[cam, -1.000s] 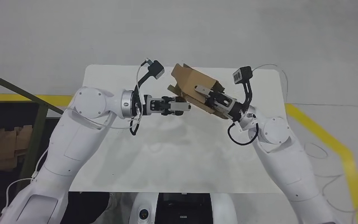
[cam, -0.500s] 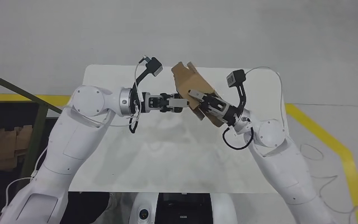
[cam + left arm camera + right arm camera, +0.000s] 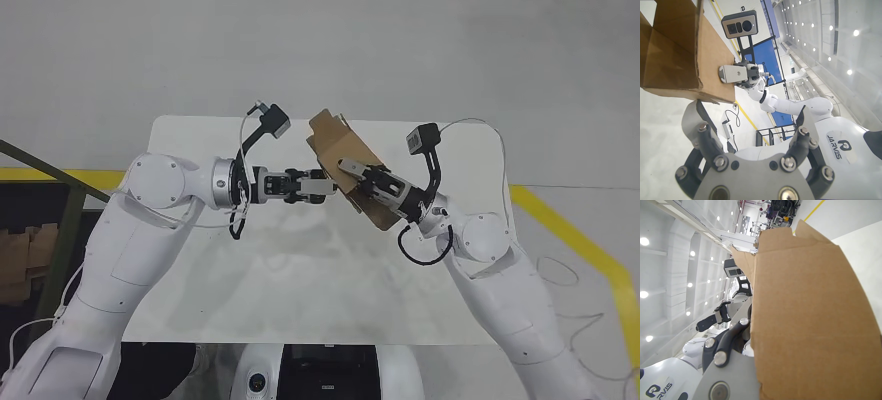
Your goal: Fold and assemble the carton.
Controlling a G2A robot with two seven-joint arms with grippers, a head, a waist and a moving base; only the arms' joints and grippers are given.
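I had the carton (image 3: 340, 150) held up off the white table (image 3: 250, 300), over its far half, between the two arms. It was a brown cardboard box, only partly formed, tilted, with loose flaps sticking out at its far end.

The right gripper (image 3: 352, 172) had hold of it. In the left wrist view one pale finger lay flat against the outside of a side wall. I could not see the other finger, which I took to be on the inner side of that wall, so I read the jaws as clamped on the panel. In the right wrist view the cardboard lay right alongside that gripper's body.

The left gripper (image 3: 322, 186) pointed at the carton from the opposite side, level with it. Its jaws were spread wide and held nothing. In its own wrist view the carton's lower corner and a torn-looking edge sat just beyond one fingertip, very close, though I could not tell whether they touched.
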